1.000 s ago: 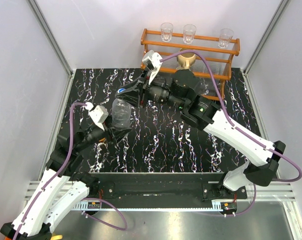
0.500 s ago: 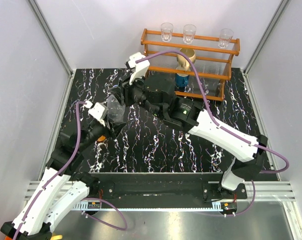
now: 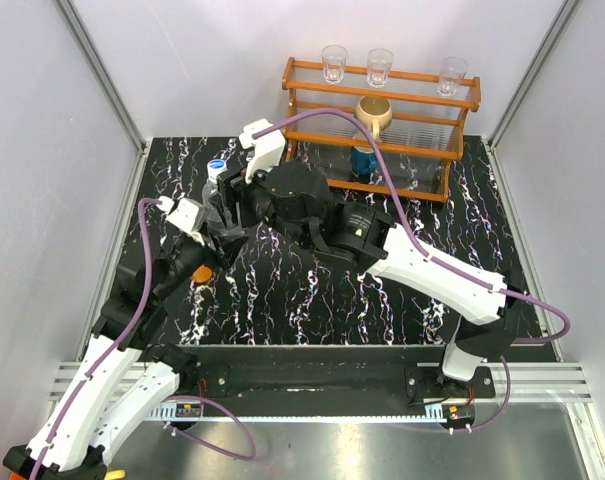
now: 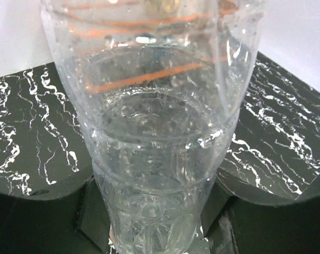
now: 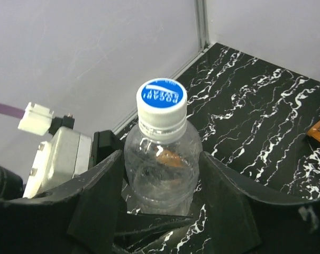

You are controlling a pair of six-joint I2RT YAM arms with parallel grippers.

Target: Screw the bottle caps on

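The left claw (image 4: 154, 218) grips the clear bottle (image 4: 160, 132) low on its ribbed body, a dark finger pressed against each side near the base. It holds the bottle roughly upright above the marbled worktop (image 5: 265, 106). Below the bottle in the top view, beside the left wrist, a small orange thing (image 3: 200, 272) shows, too hidden to name. On the bottle's neck sits the blue cap (image 5: 161, 97), white lettering up and square to the mouth; whether its thread is fully home cannot be told. The right claw (image 5: 162, 169) reaches in from the bottle's right and stands open, its fingers (image 5: 104, 185) spread either side of the bottle's shoulder, below the cap and apparently clear of the plastic. That is the relation the next move seems to turn on. The cap lies straight up the bottle's long axis from the right claw, so this nearer arm would probably have to rise along the neck before closing on the cap's rim and turning. The left claw would keep the body from spinning. Well to the bottle's right, at the back of the worktop, stands a wooden rack (image 3: 382, 98).
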